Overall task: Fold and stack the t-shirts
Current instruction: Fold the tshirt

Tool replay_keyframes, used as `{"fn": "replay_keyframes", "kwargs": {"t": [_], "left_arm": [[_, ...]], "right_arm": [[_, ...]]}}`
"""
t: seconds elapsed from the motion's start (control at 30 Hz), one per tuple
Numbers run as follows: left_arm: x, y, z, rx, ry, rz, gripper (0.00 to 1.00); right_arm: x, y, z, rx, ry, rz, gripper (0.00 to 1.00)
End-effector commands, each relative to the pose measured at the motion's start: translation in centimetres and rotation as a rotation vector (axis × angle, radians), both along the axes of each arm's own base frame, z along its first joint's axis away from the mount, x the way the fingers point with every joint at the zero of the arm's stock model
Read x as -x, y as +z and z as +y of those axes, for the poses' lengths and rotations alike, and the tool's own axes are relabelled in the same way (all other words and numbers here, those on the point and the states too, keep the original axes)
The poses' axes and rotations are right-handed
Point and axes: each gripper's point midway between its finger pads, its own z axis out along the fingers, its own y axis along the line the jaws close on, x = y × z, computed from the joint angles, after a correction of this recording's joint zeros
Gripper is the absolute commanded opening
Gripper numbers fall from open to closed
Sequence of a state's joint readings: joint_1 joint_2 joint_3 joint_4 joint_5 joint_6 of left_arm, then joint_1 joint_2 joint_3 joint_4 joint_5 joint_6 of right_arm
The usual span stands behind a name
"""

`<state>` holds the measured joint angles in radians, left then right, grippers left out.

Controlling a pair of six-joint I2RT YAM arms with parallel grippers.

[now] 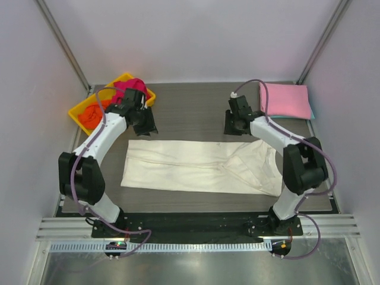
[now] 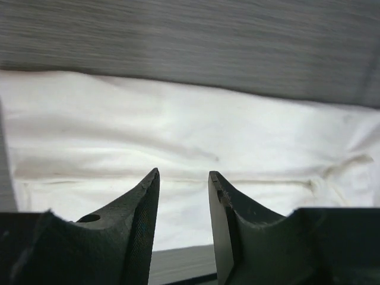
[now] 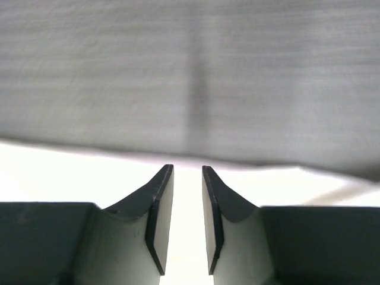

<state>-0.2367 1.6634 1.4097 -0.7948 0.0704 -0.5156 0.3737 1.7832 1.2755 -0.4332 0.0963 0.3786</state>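
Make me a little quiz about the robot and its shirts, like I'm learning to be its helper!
1. What colour is the spread-out shirt? A) pink B) cream C) orange
2. True or false: the pink shirt lies folded outside the yellow tray.
3. What do the left fingers hold?

Key
1. B.
2. True. It sits at the far right corner.
3. Nothing. They stand apart with only a gap between them.
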Motion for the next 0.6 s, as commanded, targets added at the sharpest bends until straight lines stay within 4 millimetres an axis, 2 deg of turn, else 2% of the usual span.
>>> {"fn": "replay_keyframes", "kwargs": {"t": [0.0, 0.1, 0.17, 0.27, 0.33, 0.57], "left_arm": [[2.4, 1.8, -4.0, 0.23, -0.152, -0.023, 0.41], [4.0, 1.7, -5.2, 0.264, -0.195, -0.017, 0.41], [5.0, 1.5, -6.5, 0.297, -0.236, -0.001, 0.41], [5.6, 1.2, -7.3, 0.311, -0.256, 0.01, 0.41], [6.1, 1.3, -8.1, 0.339, -0.277, 0.013, 0.41], [6.3, 0.5, -8.4, 0.342, -0.276, 0.022, 0.41]], "right_arm": [[4.7, 2.6, -1.4, -0.032, 0.055, 0.019, 0.33], [7.0, 1.5, -2.6, -0.075, 0.06, 0.068, 0.36], [7.2, 1.3, -3.9, -0.067, 0.042, 0.07, 0.38], [8.0, 0.1, -4.5, -0.065, 0.053, 0.118, 0.41], [8.5, -0.5, -4.4, -0.07, 0.06, 0.143, 0.43], [9.5, -1.8, -3.7, -0.099, 0.118, 0.189, 0.46]]}}
